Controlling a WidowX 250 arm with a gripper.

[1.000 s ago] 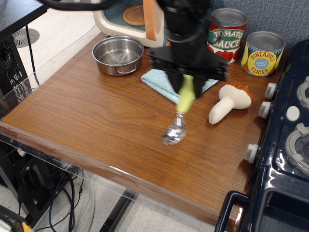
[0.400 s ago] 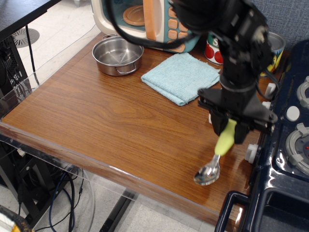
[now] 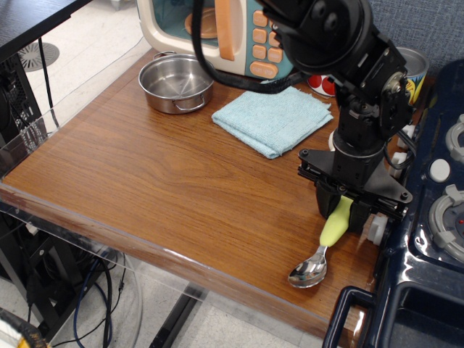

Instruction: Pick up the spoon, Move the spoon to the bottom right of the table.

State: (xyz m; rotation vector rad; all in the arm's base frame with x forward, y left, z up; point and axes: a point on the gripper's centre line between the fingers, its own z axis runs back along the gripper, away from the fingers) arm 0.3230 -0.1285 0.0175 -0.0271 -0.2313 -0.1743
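Since a second ago the spoon (image 3: 322, 245) is carried from mid-table to the bottom right of the table (image 3: 145, 181) and lowered slightly; its bowl now seems to rest on the wood. The gripper (image 3: 346, 212) is clamped on the yellow-green handle, so only release seems left. Matte chunky plastic handle, shiny metal bowl, glossy wood grain
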